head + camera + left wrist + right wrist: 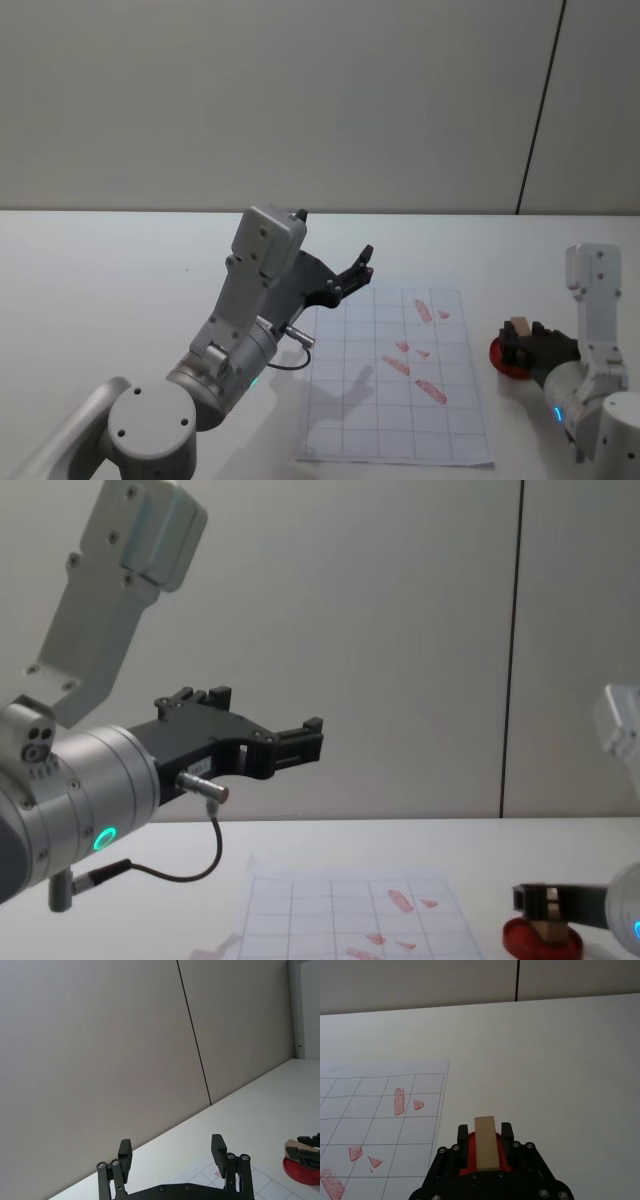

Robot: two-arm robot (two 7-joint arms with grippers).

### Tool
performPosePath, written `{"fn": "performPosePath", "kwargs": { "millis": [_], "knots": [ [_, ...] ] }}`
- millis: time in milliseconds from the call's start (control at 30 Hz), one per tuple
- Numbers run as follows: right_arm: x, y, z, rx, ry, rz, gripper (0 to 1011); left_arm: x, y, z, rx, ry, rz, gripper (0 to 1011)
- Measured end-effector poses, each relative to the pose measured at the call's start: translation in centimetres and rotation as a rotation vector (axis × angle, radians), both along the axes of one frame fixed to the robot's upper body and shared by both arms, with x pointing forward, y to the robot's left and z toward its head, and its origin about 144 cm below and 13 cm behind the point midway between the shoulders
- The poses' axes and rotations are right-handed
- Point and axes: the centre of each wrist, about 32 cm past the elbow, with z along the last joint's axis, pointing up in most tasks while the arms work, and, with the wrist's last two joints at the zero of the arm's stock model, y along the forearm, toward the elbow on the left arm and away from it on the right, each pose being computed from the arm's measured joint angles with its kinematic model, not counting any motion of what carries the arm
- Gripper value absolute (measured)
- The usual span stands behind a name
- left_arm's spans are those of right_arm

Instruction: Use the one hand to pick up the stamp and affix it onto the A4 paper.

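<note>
The stamp, a small tan wooden block, stands upright over the red ink-pad dish to the right of the A4 paper. My right gripper is opening around the stamp, one black finger on each side. The chest view shows the stamp low on the dish; whether they touch I cannot tell. The gridded paper carries several red marks. My left gripper hangs open and empty in the air above the paper's left edge, its fingers spread wide.
The white table runs back to a plain wall. The left arm's big silver body rises over the table's left front. A thin cable loops beside the paper's left edge.
</note>
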Motion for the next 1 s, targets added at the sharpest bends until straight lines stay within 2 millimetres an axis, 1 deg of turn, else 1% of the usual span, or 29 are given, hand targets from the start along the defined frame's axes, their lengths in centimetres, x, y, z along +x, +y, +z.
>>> {"fn": "performPosePath", "kwargs": {
  "millis": [67, 133, 200, 233, 367, 400, 433, 500, 533, 567, 600, 633, 767, 1000],
  "knots": [
    [0.1, 0.0, 0.0, -0.001, -0.001, 0.0, 406, 0.0, 0.0, 0.0, 0.0, 0.0, 0.0, 1002],
    [0.1, 0.1, -0.1, -0.002, 0.0, 0.001, 487, 0.0, 0.0, 0.0, 0.0, 0.0, 0.0, 1002],
    [0.1, 0.1, -0.1, -0.003, -0.001, 0.002, 526, 0.0, 0.0, 0.0, 0.0, 0.0, 0.0, 1002],
    [0.1, 0.1, -0.1, -0.003, -0.001, 0.002, 580, 0.0, 0.0, 0.0, 0.0, 0.0, 0.0, 1002],
    [0.1, 0.1, -0.2, -0.004, -0.001, 0.003, 698, 0.0, 0.0, 0.0, 0.0, 0.0, 0.0, 1002],
    [0.1, 0.1, -0.1, -0.003, -0.002, 0.003, 698, 0.0, 0.0, 0.0, 0.0, 0.0, 0.0, 1002],
    [0.2, 0.1, -0.1, -0.003, -0.002, 0.003, 762, 0.0, 0.0, 0.0, 0.0, 0.0, 0.0, 1002],
    [0.1, 0.1, -0.1, -0.002, -0.005, 0.004, 798, 0.0, 0.0, 0.0, 0.0, 0.0, 0.0, 1002],
    [0.1, 0.1, -0.1, -0.001, -0.007, 0.004, 853, 0.0, 0.0, 0.0, 0.0, 0.0, 0.0, 1002],
    [0.1, 0.1, -0.1, 0.0, -0.01, 0.005, 853, 0.0, 0.0, 0.0, 0.0, 0.0, 0.0, 1002],
    [0.1, 0.1, -0.1, 0.003, -0.017, 0.006, 880, 0.0, 0.0, 0.0, 0.0, 0.0, 0.0, 1002],
    [0.0, 0.0, 0.0, 0.008, -0.028, 0.007, 937, 0.0, 0.0, 0.0, 0.0, 0.0, 0.0, 1002],
    [-0.2, -0.1, 0.2, 0.024, -0.057, 0.013, 1001, 0.0, 0.0, 0.0, 0.0, 0.0, 0.0, 1002],
    [-0.9, -0.5, 0.9, 0.066, -0.128, 0.033, 1001, 0.0, 0.0, 0.0, 0.0, 0.0, 0.0, 1002]
  ]
}}
